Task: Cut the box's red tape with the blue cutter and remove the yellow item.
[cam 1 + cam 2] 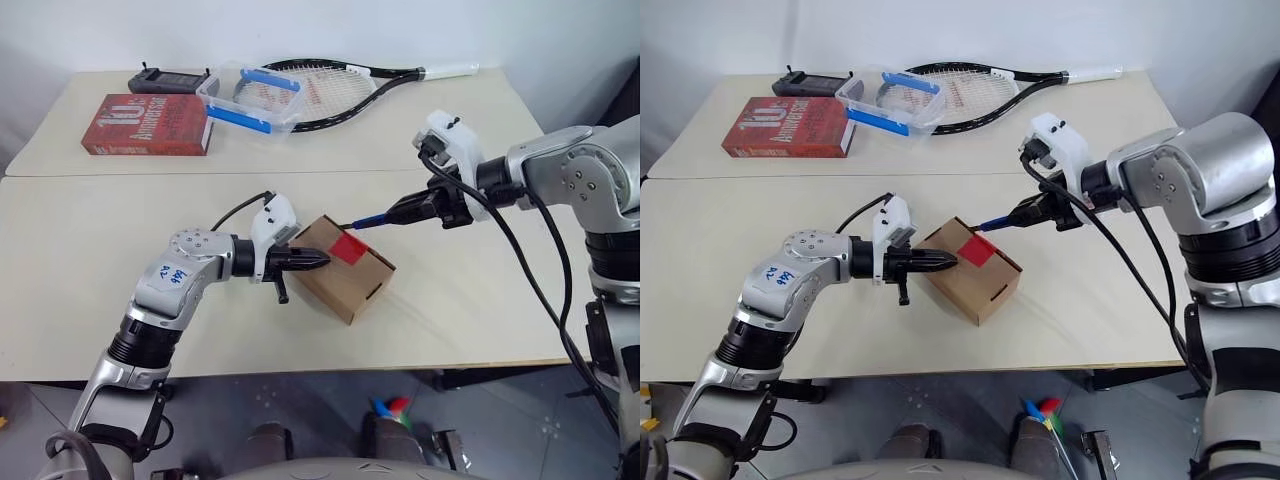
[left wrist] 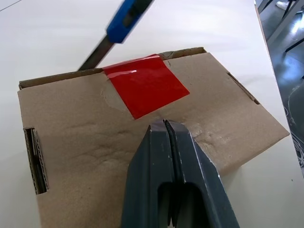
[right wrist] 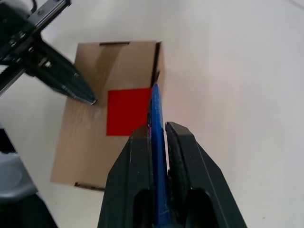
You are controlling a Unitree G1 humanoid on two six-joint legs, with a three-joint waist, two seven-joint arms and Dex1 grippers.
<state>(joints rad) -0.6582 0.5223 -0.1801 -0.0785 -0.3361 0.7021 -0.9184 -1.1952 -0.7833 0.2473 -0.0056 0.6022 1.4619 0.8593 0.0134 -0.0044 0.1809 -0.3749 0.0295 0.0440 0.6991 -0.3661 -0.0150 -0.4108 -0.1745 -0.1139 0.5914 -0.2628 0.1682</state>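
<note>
The brown cardboard box (image 1: 352,285) lies on the near table with its flaps closed. The red tape (image 1: 348,246) sits across the flap seam at the box's far edge. My left gripper (image 1: 320,260) is shut, its tips (image 2: 165,124) pressing on the box top just short of the tape (image 2: 145,84). My right gripper (image 3: 156,128) is shut on the blue cutter (image 3: 156,107). The cutter's metal tip (image 2: 95,54) reaches down to the box's far edge beside the tape. The yellow item is out of view.
On the far table lie a red book (image 1: 148,125), a clear tub with blue handles (image 1: 252,97), a tennis racket (image 1: 340,85) and a black device (image 1: 165,80). The table's front edge runs close below the box.
</note>
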